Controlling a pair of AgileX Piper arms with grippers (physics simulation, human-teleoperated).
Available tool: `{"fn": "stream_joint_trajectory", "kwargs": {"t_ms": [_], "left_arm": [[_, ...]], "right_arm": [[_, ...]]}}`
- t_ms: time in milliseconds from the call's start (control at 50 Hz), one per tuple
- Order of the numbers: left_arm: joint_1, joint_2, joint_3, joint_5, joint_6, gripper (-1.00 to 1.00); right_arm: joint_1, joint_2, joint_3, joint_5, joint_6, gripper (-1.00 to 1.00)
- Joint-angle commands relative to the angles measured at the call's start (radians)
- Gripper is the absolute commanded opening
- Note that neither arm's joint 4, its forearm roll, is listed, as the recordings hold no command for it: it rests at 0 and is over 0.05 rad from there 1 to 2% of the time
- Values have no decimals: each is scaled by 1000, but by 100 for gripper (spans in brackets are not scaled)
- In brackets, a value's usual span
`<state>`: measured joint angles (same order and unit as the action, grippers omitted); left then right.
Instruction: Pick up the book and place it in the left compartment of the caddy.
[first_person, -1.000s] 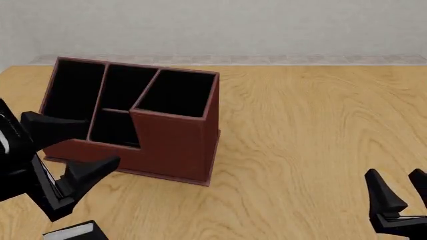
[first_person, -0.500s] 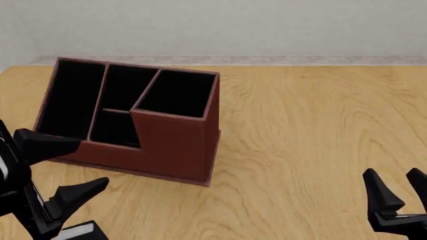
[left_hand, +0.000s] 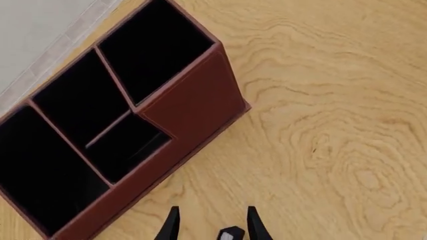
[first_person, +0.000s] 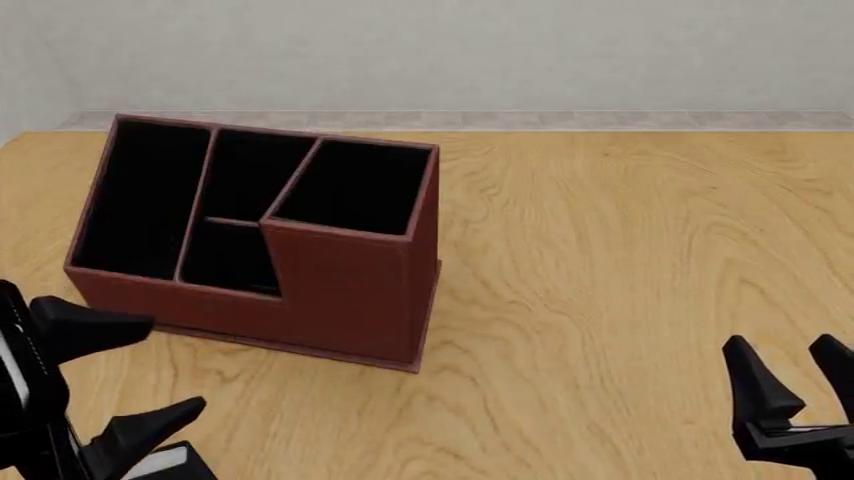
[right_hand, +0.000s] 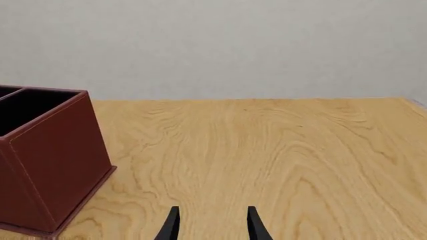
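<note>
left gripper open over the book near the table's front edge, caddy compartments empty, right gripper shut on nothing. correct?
One error: the right gripper is open, not shut; the front view shows its fingers apart with nothing between. The rest holds: left gripper open above the book, and the caddy shows nothing in its compartments.

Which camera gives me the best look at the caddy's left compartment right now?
The front view: the left compartment shows whole, an open black slot along the caddy's low end. The left wrist view shows it too, but the picture's edge crops it. The right wrist view catches only the caddy's tall corner, not that slot.
</note>
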<state>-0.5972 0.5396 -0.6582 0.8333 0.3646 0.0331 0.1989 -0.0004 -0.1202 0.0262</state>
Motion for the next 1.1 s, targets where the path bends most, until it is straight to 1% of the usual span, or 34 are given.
{"fn": "stream_joint_trajectory", "kwargs": {"t_ms": [20, 200, 380, 480, 700, 800, 880, 940, 960, 1020, 1100], "left_arm": [[4, -18, 25, 23, 26, 100], [-6, -27, 50, 29, 46, 100], [-1, -34, 55, 40, 72, 100], [-34, -24, 48, 52, 45, 100], [-48, -10, 51, 60, 39, 100], [-48, -5, 51, 60, 46, 100], [-53, 1, 52, 65, 31, 100], [-47, -5, 58, 71, 35, 100], [-46, -5, 63, 76, 25, 100], [-48, -10, 70, 80, 22, 100], [-43, -6, 60, 93, 5, 100]], "right_arm": [[0, 15, 0, -10, -2, 100], [-2, 10, 0, -6, -2, 100], [-2, 11, 0, -6, -1, 100], [-3, 10, 0, -5, -3, 100], [-3, 13, 0, -7, -6, 100], [-4, 12, 0, -7, -8, 100], [-5, 13, 0, -7, -8, 100], [-4, 16, 0, -10, -8, 100], [-4, 19, 0, -12, -7, 100], [-3, 20, 0, -12, -6, 100], [-3, 26, 0, -17, -4, 100]]}}
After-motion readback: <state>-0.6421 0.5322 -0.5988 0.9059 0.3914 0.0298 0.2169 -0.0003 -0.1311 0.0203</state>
